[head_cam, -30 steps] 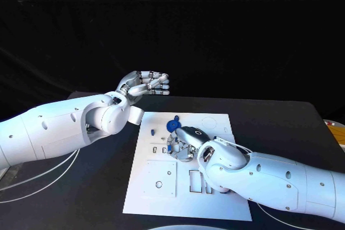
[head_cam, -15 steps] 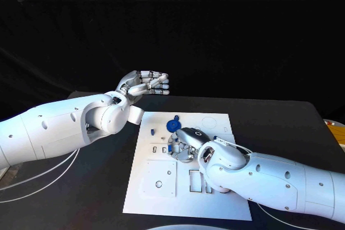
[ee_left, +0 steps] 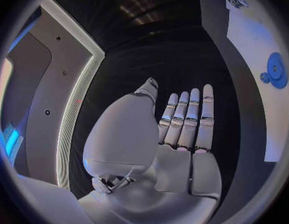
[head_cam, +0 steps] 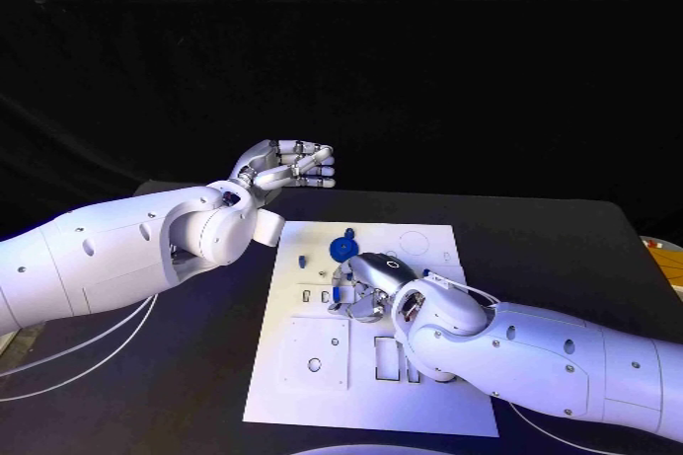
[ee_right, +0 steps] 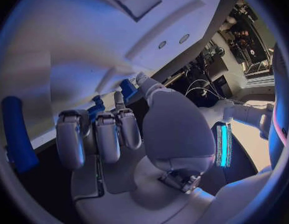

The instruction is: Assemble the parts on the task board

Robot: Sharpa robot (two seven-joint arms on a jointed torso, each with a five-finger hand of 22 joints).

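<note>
The white task board (head_cam: 306, 386) lies in the middle of the black table. On its far part a blue disc (head_cam: 343, 247) lies flat, with a small blue piece (head_cam: 302, 262) to its left. My right hand (head_cam: 367, 282) is above the board just near of the disc, fingers curled. In the right wrist view its thumb and a finger are beside a small blue part (ee_right: 127, 88); another blue bit (ee_right: 96, 106) stands beside it. My left hand (head_cam: 289, 166) hovers past the board's far left corner, fingers straight (ee_left: 188, 119), holding nothing.
The near half of the board has rectangular slots (head_cam: 386, 356) and a square inset plate (head_cam: 313, 351). White cables (head_cam: 86, 361) trail over the table at the left. A yellowish object (head_cam: 666, 263) sits at the right edge.
My right hand has crept slightly nearer above the board. The left hand has not moved.
</note>
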